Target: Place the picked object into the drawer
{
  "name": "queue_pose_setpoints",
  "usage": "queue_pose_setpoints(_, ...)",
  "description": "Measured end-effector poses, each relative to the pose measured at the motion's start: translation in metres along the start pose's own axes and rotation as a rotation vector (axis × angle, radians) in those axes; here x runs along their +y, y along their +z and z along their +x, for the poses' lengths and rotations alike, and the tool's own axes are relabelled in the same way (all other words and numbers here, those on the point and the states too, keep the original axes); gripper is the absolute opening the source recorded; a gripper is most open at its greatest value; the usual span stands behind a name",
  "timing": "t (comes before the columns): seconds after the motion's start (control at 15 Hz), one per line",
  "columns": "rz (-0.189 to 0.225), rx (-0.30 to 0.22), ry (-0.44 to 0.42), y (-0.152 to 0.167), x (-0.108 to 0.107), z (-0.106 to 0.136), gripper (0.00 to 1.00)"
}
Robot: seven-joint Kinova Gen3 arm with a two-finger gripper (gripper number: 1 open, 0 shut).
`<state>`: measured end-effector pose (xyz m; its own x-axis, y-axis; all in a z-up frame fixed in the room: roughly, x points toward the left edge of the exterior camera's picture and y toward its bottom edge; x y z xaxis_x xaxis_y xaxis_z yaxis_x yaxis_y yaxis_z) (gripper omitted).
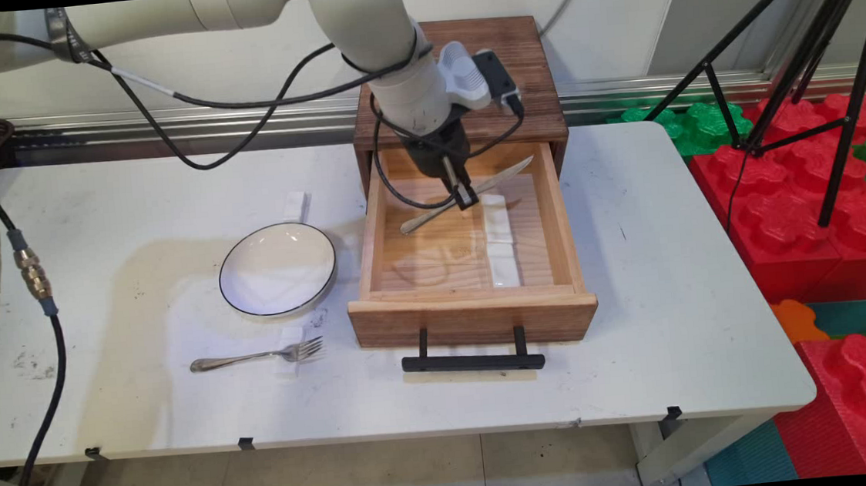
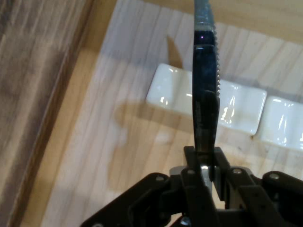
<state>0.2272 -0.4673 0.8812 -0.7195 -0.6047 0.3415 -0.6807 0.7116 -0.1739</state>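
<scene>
A white table [image 1: 678, 316] with scuffed, smudged patches stands before a pale wall [image 1: 609, 20] edged below by a metal rail [image 1: 184, 123]. To the right, red, green and orange foam blocks [image 1: 792, 191] pile beside the table, and a black tripod [image 1: 812, 51] stands among them. Beige floor tiles [image 1: 420, 476] show under the table's near edge

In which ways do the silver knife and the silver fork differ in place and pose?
The silver table knife is clamped in the black gripper above the open wooden drawer; the silver fork lies free on the white table near the black-rimmed white plate. The knife slants; the fork lies level, tines toward the drawer. Both are slim metal cutlery.
</scene>
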Motion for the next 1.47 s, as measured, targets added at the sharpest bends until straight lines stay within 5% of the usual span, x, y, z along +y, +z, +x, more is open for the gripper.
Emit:
queue_pose_setpoints(1.33,-0.003,-0.037,0.061,0.045,0.001,-0.008,0.0)
queue_pose_setpoints(1.4,-0.002,-0.037,0.063,0.047,0.001,-0.008,1.0)
queue_pose_setpoints(1.47,-0.001,-0.037,0.066,0.049,0.001,-0.008,1.0)
